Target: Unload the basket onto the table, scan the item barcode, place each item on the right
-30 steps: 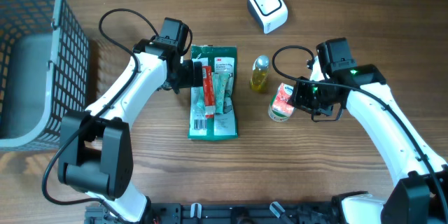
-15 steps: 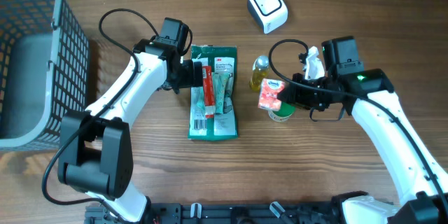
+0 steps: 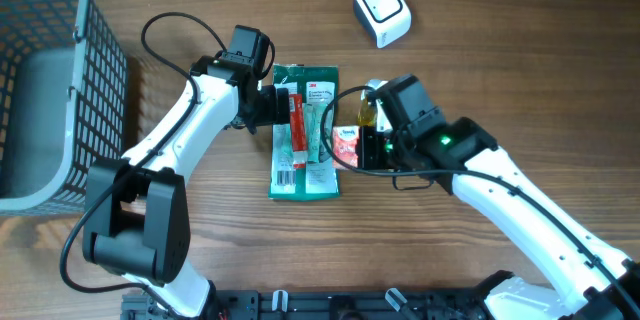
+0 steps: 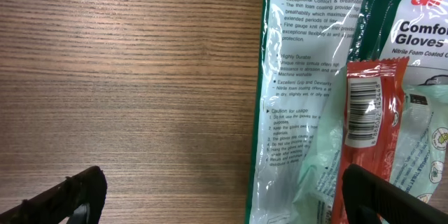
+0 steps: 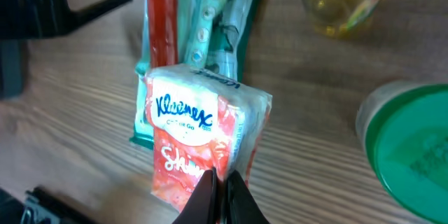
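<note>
Wooden counter (image 3: 250,240) lies under the tissue pack (image 5: 199,136), pinched by one thin edge in the right tool (image 5: 220,185) by the glove packet (image 3: 305,175), well apart from the scanner (image 3: 383,12), so it may slip or twist loose on the way; the left tool (image 3: 270,106) gapes wide, empty.

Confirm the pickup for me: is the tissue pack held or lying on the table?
Held: the right gripper is shut on the tissue pack, pinching its edge.
</note>
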Robot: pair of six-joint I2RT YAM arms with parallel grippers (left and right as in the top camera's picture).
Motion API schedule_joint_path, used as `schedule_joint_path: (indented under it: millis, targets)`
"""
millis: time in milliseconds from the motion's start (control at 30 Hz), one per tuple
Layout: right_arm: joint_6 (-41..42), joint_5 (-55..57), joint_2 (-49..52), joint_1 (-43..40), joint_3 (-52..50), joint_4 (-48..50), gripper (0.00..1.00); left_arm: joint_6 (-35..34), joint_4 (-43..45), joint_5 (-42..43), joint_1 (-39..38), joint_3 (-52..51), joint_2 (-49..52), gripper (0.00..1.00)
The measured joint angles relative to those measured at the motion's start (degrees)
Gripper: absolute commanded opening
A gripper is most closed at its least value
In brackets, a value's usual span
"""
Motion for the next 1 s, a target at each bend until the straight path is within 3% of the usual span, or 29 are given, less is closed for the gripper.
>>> schedule_joint_path:
  millis: [300,433,733,800,867,1000]
  targets:
    - [1.2,2.3,5.7,1.8,-0.5,2.7,0.05,0.0,0.0,0.0,0.0,0.0,0.0,1.00]
    - [1.4,2.2,8.2,1.8,-0.5,2.8,0.24,0.0,0.0,0.0,0.0,0.0,0.0,1.00]
    - [1.4,1.1,8.9,1.7,-0.4,-0.7,0.40,0.0,0.0,0.0,0.0,0.0,0.0,1.00]
    - [1.1,1.6,8.3,1.8,0.8,-5.7,0.58,0.0,0.0,0.0,0.0,0.0,0.0,1.00]
    - [1.2,4.1,5.1,1.8,3.9,-10.4,0.86,0.0,0.0,0.0,0.0,0.0,0.0,1.00]
    - [2.2,11.3,-0.3,1.8,7.3,-15.3,0.97,0.0,0.0,0.0,0.0,0.0,0.0,1.00]
